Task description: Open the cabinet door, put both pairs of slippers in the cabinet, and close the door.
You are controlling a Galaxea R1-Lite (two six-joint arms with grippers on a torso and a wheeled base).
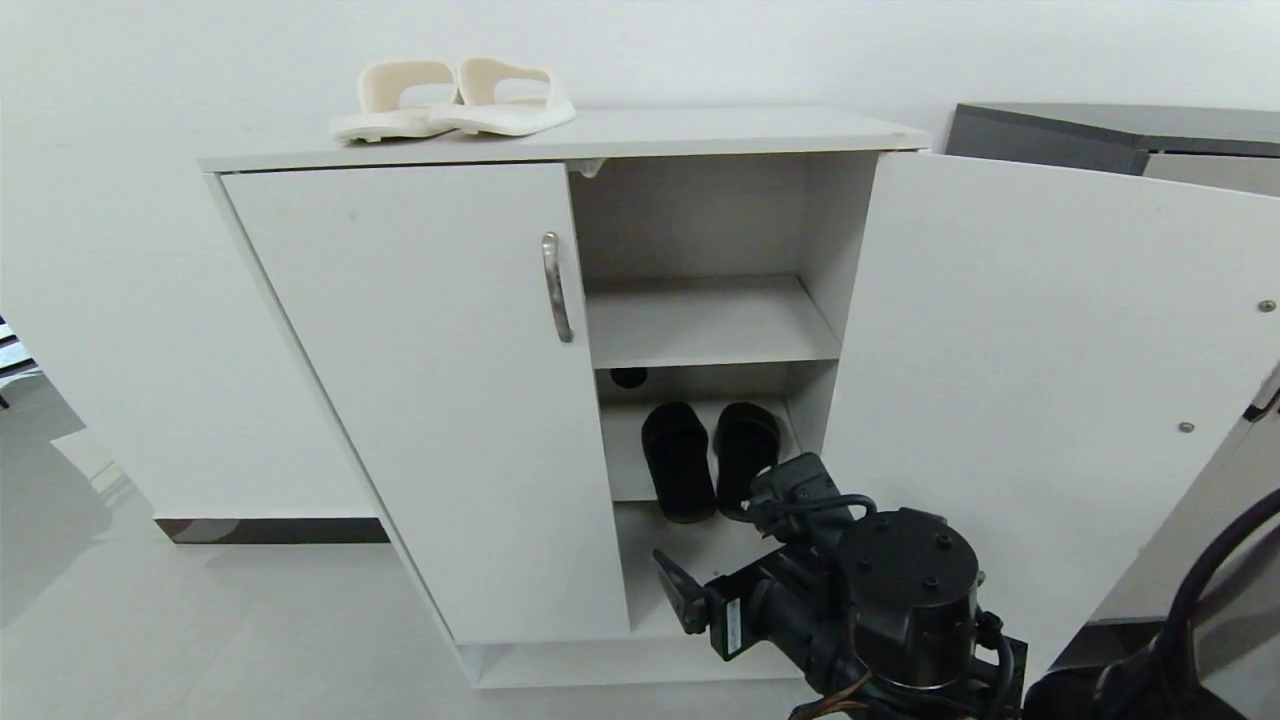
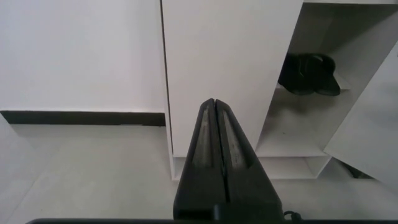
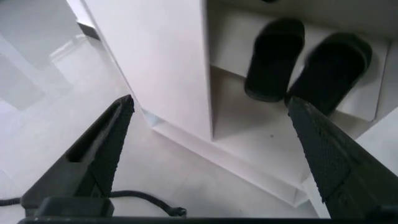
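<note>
The white cabinet (image 1: 560, 135) has its left door (image 1: 430, 400) closed and its right door (image 1: 1040, 380) swung wide open. A pair of black slippers (image 1: 710, 460) lies side by side on the lower shelf, toes inward. A cream pair (image 1: 450, 100) rests on the cabinet top at the left. My right gripper (image 1: 735, 540) hangs open just in front of the black slippers (image 3: 305, 62), below shelf level, holding nothing; its own view shows the right gripper (image 3: 208, 109) facing the open bay. My left gripper (image 2: 214, 109) is shut and empty, low over the floor, facing the closed door (image 2: 224, 62) with the black slippers (image 2: 311, 74) beyond.
A metal handle (image 1: 555, 287) runs down the closed door's inner edge. The open door stands out to the right toward a dark grey unit (image 1: 1100, 135). An upper shelf (image 1: 710, 325) sits above the black pair. Pale floor (image 1: 200, 620) spreads to the left.
</note>
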